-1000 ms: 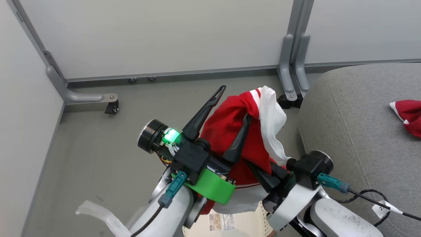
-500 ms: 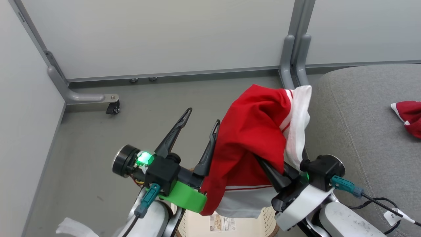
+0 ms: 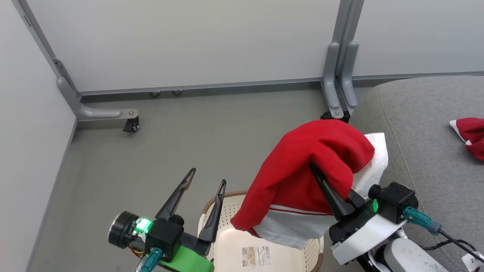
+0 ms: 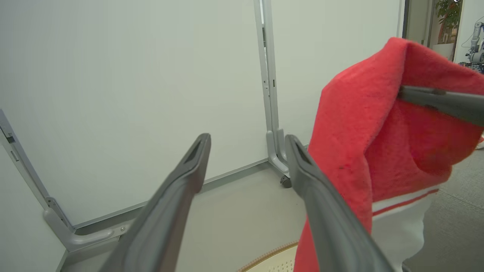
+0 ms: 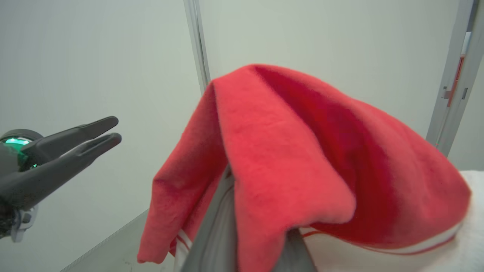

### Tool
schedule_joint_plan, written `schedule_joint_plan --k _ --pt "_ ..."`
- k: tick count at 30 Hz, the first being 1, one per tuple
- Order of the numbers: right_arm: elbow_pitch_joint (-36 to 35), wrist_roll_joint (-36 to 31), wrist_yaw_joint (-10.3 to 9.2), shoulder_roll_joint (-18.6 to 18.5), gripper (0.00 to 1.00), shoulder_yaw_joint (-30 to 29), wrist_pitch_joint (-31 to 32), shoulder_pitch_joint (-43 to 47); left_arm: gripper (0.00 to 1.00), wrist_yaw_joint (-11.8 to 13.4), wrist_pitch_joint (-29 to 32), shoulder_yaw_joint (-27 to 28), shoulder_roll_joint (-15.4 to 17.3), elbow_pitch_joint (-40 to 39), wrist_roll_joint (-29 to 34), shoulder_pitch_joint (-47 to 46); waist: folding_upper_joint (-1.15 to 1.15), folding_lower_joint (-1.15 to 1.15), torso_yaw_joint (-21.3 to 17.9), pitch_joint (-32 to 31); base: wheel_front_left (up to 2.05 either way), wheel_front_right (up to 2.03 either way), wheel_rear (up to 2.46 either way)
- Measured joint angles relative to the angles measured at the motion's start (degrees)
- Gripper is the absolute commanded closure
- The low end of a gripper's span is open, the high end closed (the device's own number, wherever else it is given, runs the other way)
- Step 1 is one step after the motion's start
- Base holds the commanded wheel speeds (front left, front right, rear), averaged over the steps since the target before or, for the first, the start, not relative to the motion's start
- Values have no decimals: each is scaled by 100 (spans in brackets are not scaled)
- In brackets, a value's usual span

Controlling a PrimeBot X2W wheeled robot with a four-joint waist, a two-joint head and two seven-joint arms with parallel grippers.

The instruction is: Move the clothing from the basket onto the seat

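Over on the right, the seat (image 3: 416,132) takes up the whole side of the head view, broad and grey, with its rounded edge turned toward the robot; down at the bottom sits the basket (image 3: 236,207) on the floor, and what shows of its inside is bare, though the hanging cloth hides part of it. Up in the air between the two is the garment (image 3: 314,162), red on top with a white hem drooping above the basket's right side; its white trim reaches toward the seat's edge, touching or not I cannot tell. A second piece (image 3: 469,136) lies on the seat, far right, well apart from all this.

Now the claws: the right claw (image 3: 315,172) is pressed together and pinching the garment, fabric draped right over its fingers like a hood, and the right wrist view shows the same thing; the left claw (image 3: 208,176) is spread wide, holding nothing, just beside the basket's left rim and apart from the cloth.

So this looks like the carry step, the lift out done and the drop not yet made; by my reckoning this is the last piece. The next move calls for swinging the right arm further right until the whole garment hangs over the cushion, hem clear of the rounded edge; then lower and open; draped cloth may cling to the fingers, so a pull back low and level could help it slide off.
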Motion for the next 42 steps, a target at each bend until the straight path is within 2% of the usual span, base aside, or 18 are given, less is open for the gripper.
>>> schedule_joint_plan --k 12,25,42 --pt "-208 -148 0 166 100 -542 0 475 0 -153 1 621 -231 160 253 793 0 0 39 -3 0 0 0" --pt "-265 -207 0 233 100 -717 0 593 0 -75 1 1441 -519 220 403 1236 0 0 26 41 0 0 0" --pt "-274 -215 0 269 100 -797 0 636 0 -71 1 1818 -684 369 604 1531 0 0 94 0 0 0 0"
